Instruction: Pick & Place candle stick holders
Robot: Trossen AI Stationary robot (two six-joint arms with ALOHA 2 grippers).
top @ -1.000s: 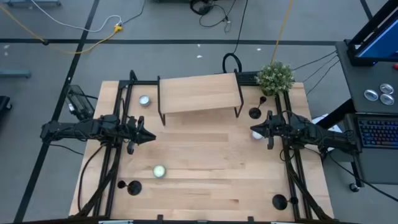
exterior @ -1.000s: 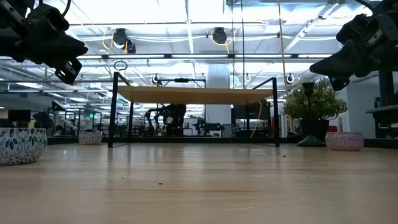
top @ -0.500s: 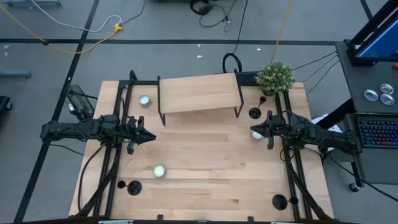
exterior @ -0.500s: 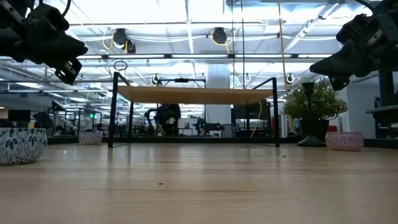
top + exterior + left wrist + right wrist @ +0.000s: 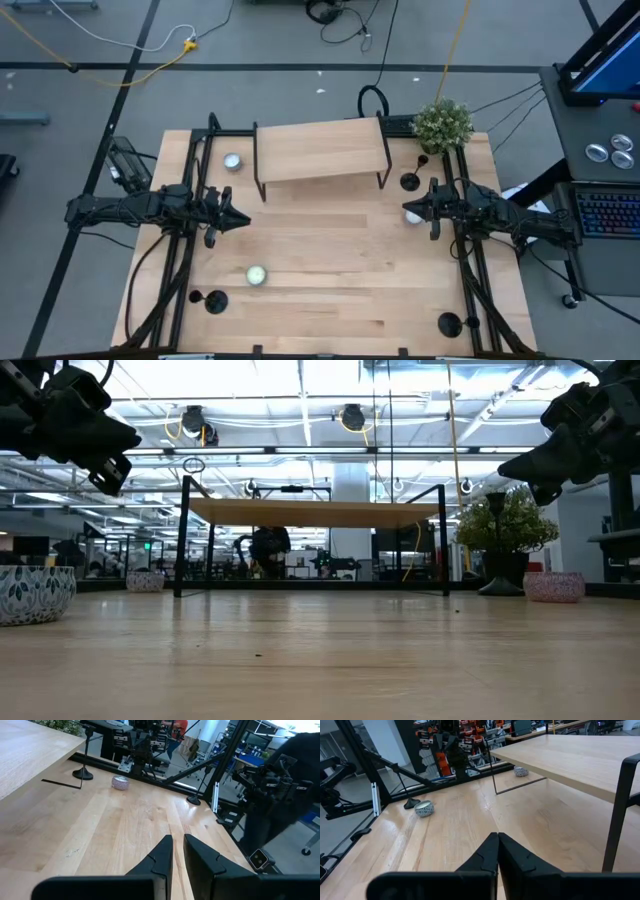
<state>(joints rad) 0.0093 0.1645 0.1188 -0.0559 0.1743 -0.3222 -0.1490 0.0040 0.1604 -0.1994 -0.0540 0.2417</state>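
pale wooden counter (image 5: 330, 270) carries everything, and three black candle stick holders stand at its edges. nearest the front edge in the high view are the front left holder (image 5: 214, 300) and the front right holder (image 5: 449, 324), each a round disc base near a corner, well apart from one another. a little further in lies a greenish tealight (image 5: 256, 275), alone on open wood.

midway back, both arms hang above the counter, touching nothing. the left gripper (image 5: 243, 222) points toward the middle, its fingers (image 5: 159, 857) a narrow gap apart and empty. the right gripper (image 5: 407, 211) faces it from the other side, fingers (image 5: 491, 851) pressed together and empty, with a pale tealight (image 5: 413, 216) just beneath its tip.

beyond them stands a small raised wooden shelf (image 5: 320, 150) on thin black legs. to its right rests the rear right holder (image 5: 410, 182) beside the plant (image 5: 421, 161). left of the shelf sits a silver tealight (image 5: 232, 161). at the far right corner is a potted green plant (image 5: 442, 124).
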